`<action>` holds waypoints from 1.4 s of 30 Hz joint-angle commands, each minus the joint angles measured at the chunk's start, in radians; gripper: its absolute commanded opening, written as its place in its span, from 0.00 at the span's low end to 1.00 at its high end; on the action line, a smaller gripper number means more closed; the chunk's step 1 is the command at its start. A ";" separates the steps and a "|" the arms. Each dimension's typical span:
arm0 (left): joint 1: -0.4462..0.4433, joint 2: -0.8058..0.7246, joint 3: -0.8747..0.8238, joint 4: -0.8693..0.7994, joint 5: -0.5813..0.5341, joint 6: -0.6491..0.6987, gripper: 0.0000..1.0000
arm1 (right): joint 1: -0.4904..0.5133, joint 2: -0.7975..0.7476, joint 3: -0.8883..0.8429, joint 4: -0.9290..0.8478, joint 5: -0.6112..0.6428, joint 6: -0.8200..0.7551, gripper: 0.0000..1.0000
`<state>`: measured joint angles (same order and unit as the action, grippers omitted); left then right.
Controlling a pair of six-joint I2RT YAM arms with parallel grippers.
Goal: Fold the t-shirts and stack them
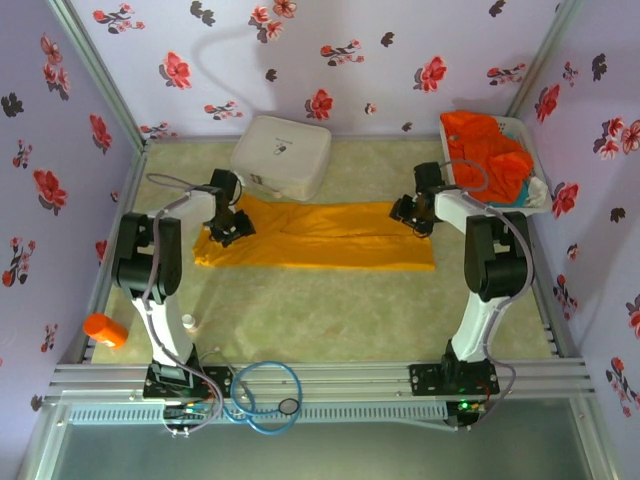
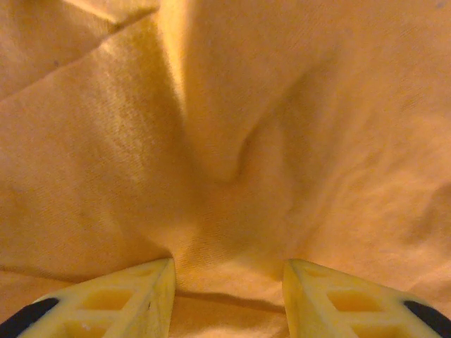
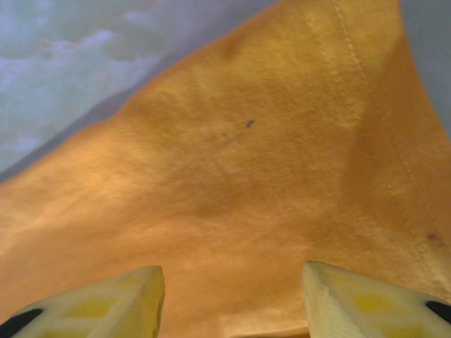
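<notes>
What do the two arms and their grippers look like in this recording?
The left arm and right arm match: white tubular links joined by bulky black joint housings, with a thin grey cable looping along each. The left gripper and right gripper have black bodies. Their fingers are pale yellow wedges with moulded cut-out cells and black patches near the base.

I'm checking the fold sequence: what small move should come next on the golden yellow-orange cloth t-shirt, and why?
Probably close the right gripper fully on the golden yellow-orange cloth t-shirt: its right end lies flat between fingers standing apart, while the left gripper has cloth puckered between its fingers at the other end.
</notes>
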<state>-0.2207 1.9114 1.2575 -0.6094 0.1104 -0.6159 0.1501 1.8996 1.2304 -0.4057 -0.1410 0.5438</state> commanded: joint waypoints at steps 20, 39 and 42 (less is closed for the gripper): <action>-0.177 0.236 0.180 -0.215 0.081 0.136 0.40 | 0.171 -0.107 -0.152 -0.312 0.008 0.028 0.50; -0.555 0.646 0.917 -0.462 0.230 0.125 0.39 | 0.508 -0.470 -0.484 -0.296 -0.099 0.335 0.52; -0.536 0.765 1.179 -0.590 0.180 0.160 0.39 | 0.548 -0.478 -0.504 -0.254 -0.094 0.389 0.52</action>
<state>-0.7807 2.5469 2.2967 -1.0302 0.3214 -0.5041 0.6682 1.4376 0.7448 -0.7113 -0.2298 0.8356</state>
